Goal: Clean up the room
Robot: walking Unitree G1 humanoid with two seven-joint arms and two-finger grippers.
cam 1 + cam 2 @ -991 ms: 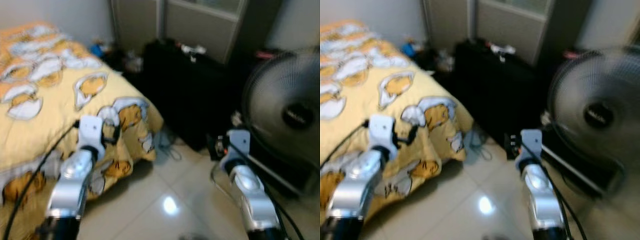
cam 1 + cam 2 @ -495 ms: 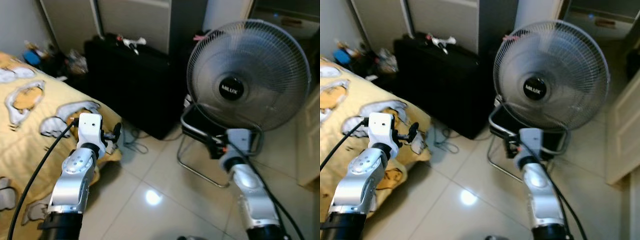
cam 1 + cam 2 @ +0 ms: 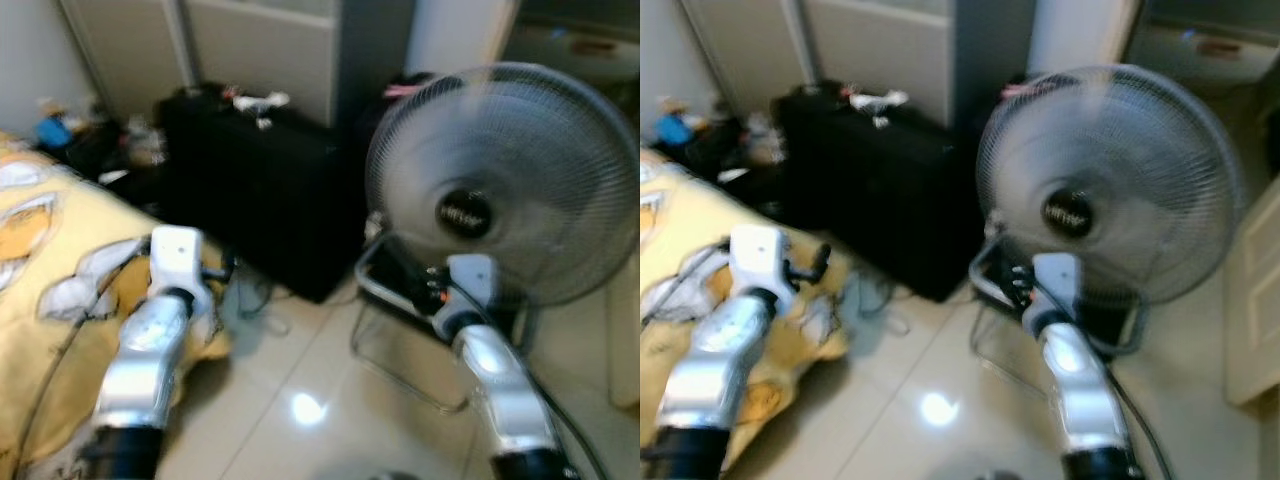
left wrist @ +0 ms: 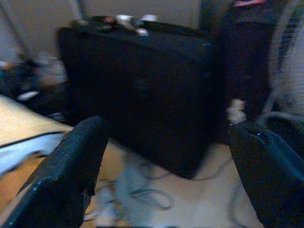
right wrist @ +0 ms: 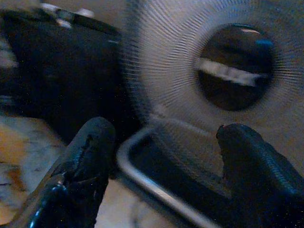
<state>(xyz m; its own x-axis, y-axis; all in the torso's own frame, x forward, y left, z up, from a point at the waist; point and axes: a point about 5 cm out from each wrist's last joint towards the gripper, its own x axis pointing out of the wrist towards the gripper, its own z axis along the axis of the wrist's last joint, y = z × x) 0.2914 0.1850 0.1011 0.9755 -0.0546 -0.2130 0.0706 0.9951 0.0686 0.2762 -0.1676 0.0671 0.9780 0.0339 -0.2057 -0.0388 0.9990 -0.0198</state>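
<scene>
Left eye view, blurred: both arms reach forward over a pale tiled floor (image 3: 320,380). The left gripper (image 3: 222,270) hangs at the corner of a yellow bed (image 3: 40,260), with a tangle of cable (image 3: 262,305) on the floor just past it. Beyond stands a black case (image 3: 270,195) with small white clutter (image 3: 255,100) on top. The right gripper (image 3: 428,290) is held up just before a fan (image 3: 505,185) on a metal tube stand (image 3: 395,340).

Right eye view: the same scene; a heap of small things (image 3: 700,130) lies in the far corner beside the bed, well beyond the left fingers.

Left wrist view: the two black fingers (image 4: 66,175) stand wide apart, holding nothing. Between them, farther off, is the case, the cable on the floor below it, and the bed's edge near one finger.

Right wrist view: the fingers (image 5: 80,166) are spread wide, empty. The fan's grille and dark hub (image 5: 235,66) sit between and beyond them, the stand's tube near below.
</scene>
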